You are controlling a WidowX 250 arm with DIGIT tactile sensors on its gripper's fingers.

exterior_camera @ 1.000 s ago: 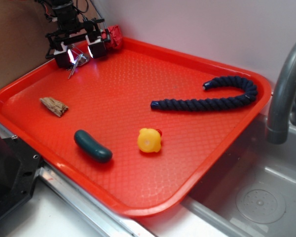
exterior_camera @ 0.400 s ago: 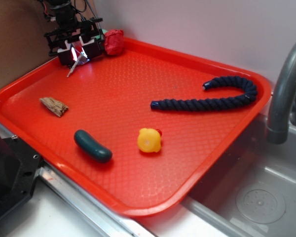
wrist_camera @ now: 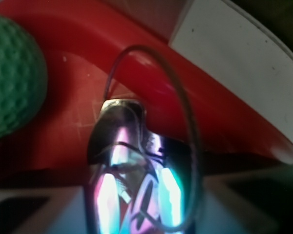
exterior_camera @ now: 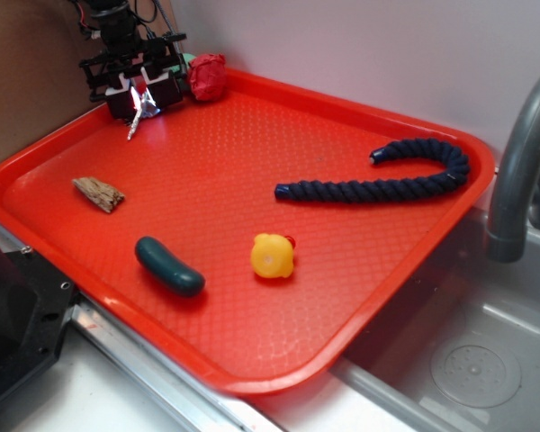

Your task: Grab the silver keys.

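The silver keys [exterior_camera: 137, 110] rest between the jaws of my gripper [exterior_camera: 144, 97] in the far left corner of the red tray [exterior_camera: 243, 144], the longest key reaching down to the tray floor. My gripper is shut on them. In the wrist view the shiny keys [wrist_camera: 119, 146] fill the space between the jaws of my gripper [wrist_camera: 139, 209]. Their thin wire ring [wrist_camera: 185, 102] loops up in front of the tray's rim.
A red crumpled object [exterior_camera: 207, 76] sits just right of the gripper, and a green dimpled ball [wrist_camera: 10, 73] lies close by. On the tray lie a wood piece [exterior_camera: 99, 193], a dark green pickle [exterior_camera: 168, 265], a yellow duck [exterior_camera: 273, 256] and a navy rope [exterior_camera: 378, 180]. A grey faucet [exterior_camera: 522, 162] rises over the sink [exterior_camera: 468, 360] at right.
The gripper has closed at the tray's far left corner with the keys in it. The keys are still on the tray floor.
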